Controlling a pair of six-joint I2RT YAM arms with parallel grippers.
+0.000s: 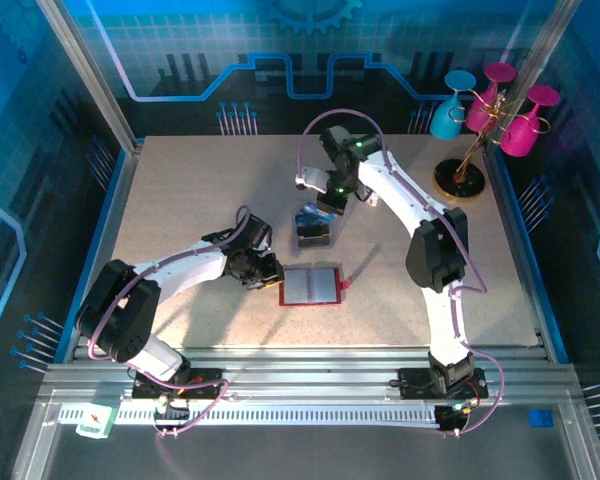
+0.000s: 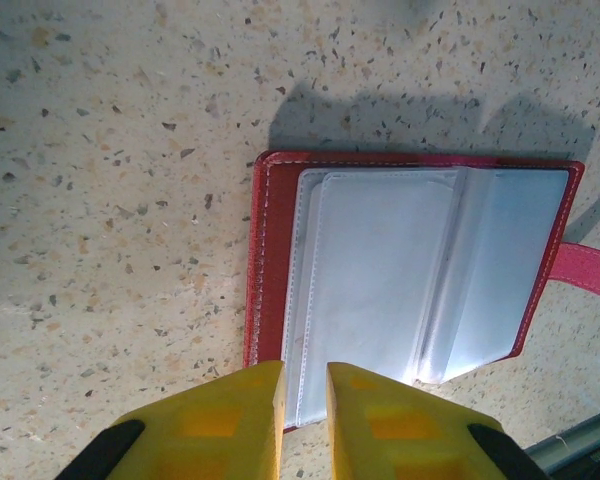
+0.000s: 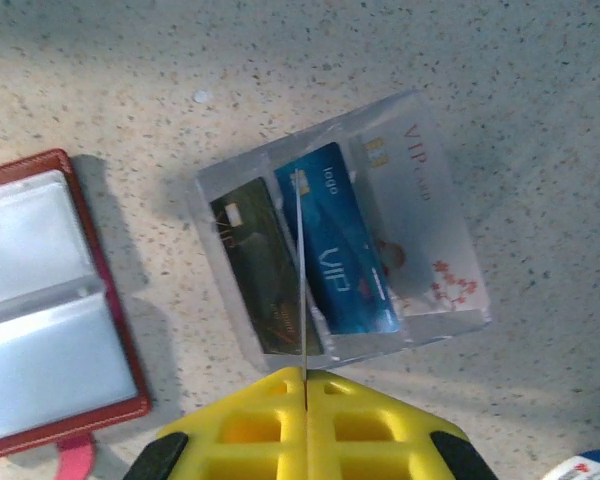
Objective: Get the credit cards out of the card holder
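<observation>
hard to read: the edge-on card point(image 3: 302, 280) in right claw point(image 3: 306, 372)
can't make out its face; pinched tight in the closed claw, above tray point(image 3: 250, 175) of three cards point(image 3: 340, 250). with left claw point(image 2: 305, 378) a slit apart at near edge of wallet point(image 2: 400, 260), open flat on table point(image 2: 110, 200); can't tell contact.

Open red folding card holder point(image 1: 310, 285) lies flat mid-table point(image 1: 180, 190). Clear plastic tray point(image 3: 375, 345) sits just behind it, apart. Three thin plastic credit cards point(image 3: 340, 245) lie side by side inside the tray.
</observation>
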